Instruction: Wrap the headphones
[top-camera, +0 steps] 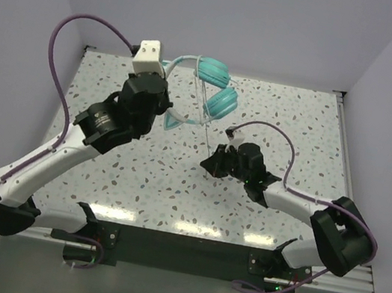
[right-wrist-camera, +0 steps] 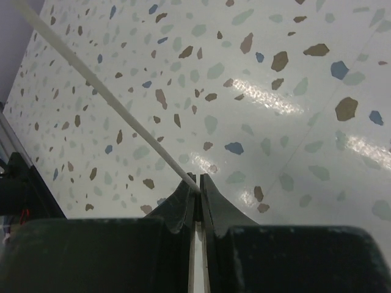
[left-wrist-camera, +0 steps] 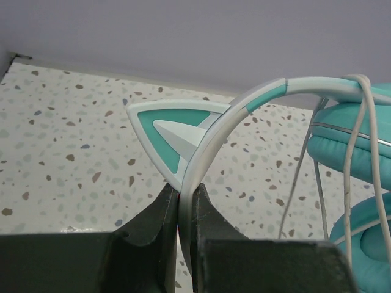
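The left gripper (left-wrist-camera: 183, 195) is holding the headphones (top-camera: 218, 86) up over the far middle of the tabletop (top-camera: 297, 134). Its fingers (left-wrist-camera: 156, 220) are squeezing tight on the thin headband (left-wrist-camera: 256, 101), right beside a pointy ear piece (left-wrist-camera: 171, 134). The left arm is reaching far out and bending in toward the right, with its wrist up high. The two round earcups (left-wrist-camera: 330, 152) are hanging just to the right of those fingers.

The whitish cord (left-wrist-camera: 360, 122) is lying over the headband and hanging down in front of the earcups. I cannot tell how many turns are on there, because the strands are so thin.

Nearer and a bit more to the right, the right gripper (top-camera: 211, 158) is sitting low over the tabletop. Its arm is stretching in from the near right corner. Its fingers (right-wrist-camera: 177, 207) are pinching together on the cord, which is running straight and tight away from them.

So I think the winding step is going on now, and it is only partly done. The next move is probably for the right arm to carry the cord around the headphones again. It needs a gentle pull, so the cord is not slipping out or tugging the headband loose, while the left arm is moving.
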You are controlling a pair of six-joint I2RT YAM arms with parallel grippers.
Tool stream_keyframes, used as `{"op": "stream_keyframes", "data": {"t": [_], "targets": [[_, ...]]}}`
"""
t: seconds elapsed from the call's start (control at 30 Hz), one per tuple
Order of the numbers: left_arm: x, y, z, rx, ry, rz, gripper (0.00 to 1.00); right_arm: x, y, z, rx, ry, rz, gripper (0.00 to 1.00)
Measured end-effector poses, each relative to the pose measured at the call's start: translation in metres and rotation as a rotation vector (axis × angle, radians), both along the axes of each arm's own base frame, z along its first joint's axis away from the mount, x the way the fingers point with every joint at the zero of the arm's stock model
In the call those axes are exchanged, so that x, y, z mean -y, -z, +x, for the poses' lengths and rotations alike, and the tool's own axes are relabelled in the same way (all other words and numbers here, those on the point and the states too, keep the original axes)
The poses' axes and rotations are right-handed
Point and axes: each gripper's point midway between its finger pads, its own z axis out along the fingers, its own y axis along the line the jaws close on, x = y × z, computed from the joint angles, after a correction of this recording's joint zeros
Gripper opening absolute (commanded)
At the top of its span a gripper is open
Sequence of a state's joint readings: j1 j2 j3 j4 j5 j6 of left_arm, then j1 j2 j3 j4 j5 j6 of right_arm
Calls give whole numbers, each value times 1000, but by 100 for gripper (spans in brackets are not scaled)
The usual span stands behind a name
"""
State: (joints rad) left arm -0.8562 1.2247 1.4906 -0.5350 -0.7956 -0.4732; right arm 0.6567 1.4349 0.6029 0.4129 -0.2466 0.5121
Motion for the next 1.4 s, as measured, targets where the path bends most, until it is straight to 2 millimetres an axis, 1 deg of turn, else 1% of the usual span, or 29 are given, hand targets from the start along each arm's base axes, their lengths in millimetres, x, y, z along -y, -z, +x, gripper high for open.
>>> {"op": "stream_keyframes", "data": {"t": [0.07, 0.17, 0.33, 0.4, 0.47, 0.67, 0.73, 0.77, 0.83, 0.87, 0.9, 0.97, 1.07, 1.17, 1.23, 1.33, 1.4], "targets": [[-16, 13, 19, -29, -66, 27, 0, 9, 2, -6, -5, 19, -17, 0], [-31, 32, 42, -75, -117, 53, 0, 18, -2, -15, 2, 33, -38, 0], [-54, 69, 74, -162, -172, 82, 0, 23, -21, -37, 37, -4, -62, 0], [-59, 85, 83, -200, -178, 93, 0, 23, -26, -46, 49, -28, -78, 0], [-59, 99, 91, -232, -178, 106, 0, 20, -29, -55, 52, -59, -109, 0], [-45, 147, 107, -332, -153, 158, 0, 3, -41, -86, 73, -177, -222, 0], [-42, 162, 110, -361, -144, 171, 0, 2, -50, -90, 92, -194, -259, 0], [-41, 173, 110, -376, -140, 178, 0, 2, -55, -91, 102, -195, -282, 0], [-41, 192, 108, -400, -134, 190, 0, 6, -62, -89, 119, -182, -318, 0], [-43, 205, 105, -416, -133, 200, 0, 10, -65, -87, 127, -170, -346, 0], [-44, 213, 102, -428, -133, 207, 0, 12, -67, -87, 132, -168, -361, 0], [-47, 238, 92, -473, -127, 233, 0, 21, -71, -83, 144, -153, -409, 0], [-44, 266, 77, -515, -103, 270, 0, 25, -81, -78, 165, -149, -456, 0], [-29, 289, 56, -533, -58, 316, 0, 20, -89, -67, 189, -149, -500, 0], [-15, 301, 41, -536, -16, 349, 0, 16, -89, -58, 202, -149, -534, 0], [3, 317, 16, -540, 52, 381, 0, 10, -79, -44, 199, -152, -587, 0], [7, 325, -1, -540, 81, 378, 0, 9, -69, -34, 188, -151, -621, 0]]}}
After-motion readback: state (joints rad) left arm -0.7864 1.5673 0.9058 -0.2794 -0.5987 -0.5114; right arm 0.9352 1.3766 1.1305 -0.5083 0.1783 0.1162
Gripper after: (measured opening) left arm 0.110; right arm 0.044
